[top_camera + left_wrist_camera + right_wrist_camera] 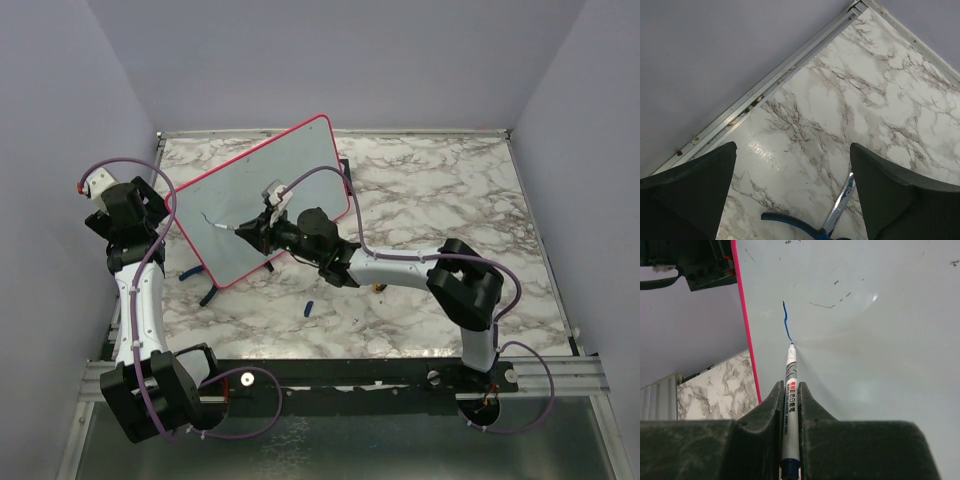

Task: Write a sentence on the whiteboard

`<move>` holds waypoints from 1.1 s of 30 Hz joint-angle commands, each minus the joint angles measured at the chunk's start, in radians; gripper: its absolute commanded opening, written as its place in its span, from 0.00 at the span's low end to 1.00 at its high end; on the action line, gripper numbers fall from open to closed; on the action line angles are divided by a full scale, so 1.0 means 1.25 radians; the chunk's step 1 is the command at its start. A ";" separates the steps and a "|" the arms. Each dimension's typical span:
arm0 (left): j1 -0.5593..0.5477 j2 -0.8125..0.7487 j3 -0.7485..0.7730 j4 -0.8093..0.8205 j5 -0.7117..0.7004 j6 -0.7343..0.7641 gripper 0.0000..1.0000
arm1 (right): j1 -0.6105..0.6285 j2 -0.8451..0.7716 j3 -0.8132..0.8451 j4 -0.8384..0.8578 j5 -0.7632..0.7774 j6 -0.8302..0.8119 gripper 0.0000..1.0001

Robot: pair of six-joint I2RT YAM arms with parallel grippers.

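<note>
Right gripper [790, 390] clamped on the marker [791, 365], tip touching the whiteboard [865, 365], which is propped tilted at far left. The sentence [785, 322] is only one blue stroke. Left gripper [792, 147] wide open, holding nothing, so the board is unbraced. Too much pressure could shove or tip it, or skew the marker.

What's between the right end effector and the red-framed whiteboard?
A white marker pen, clamped in the right end effector, its tip touching the pale red-framed whiteboard; the right wrist view shows it.

A red-framed, pale grey whiteboard [250, 185] stands tilted just ahead of the right fingers [765, 412], carrying one short wavy blue stroke [785, 322].
</note>
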 commanded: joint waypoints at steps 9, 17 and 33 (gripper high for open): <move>0.004 -0.005 -0.015 0.020 0.016 0.005 0.95 | 0.010 -0.069 -0.039 0.075 0.043 -0.020 0.01; 0.005 -0.005 -0.016 0.022 0.024 0.005 0.95 | 0.010 -0.046 -0.003 0.064 0.067 -0.033 0.01; 0.004 -0.005 -0.016 0.024 0.028 0.005 0.94 | 0.009 -0.006 0.043 0.037 0.083 -0.042 0.01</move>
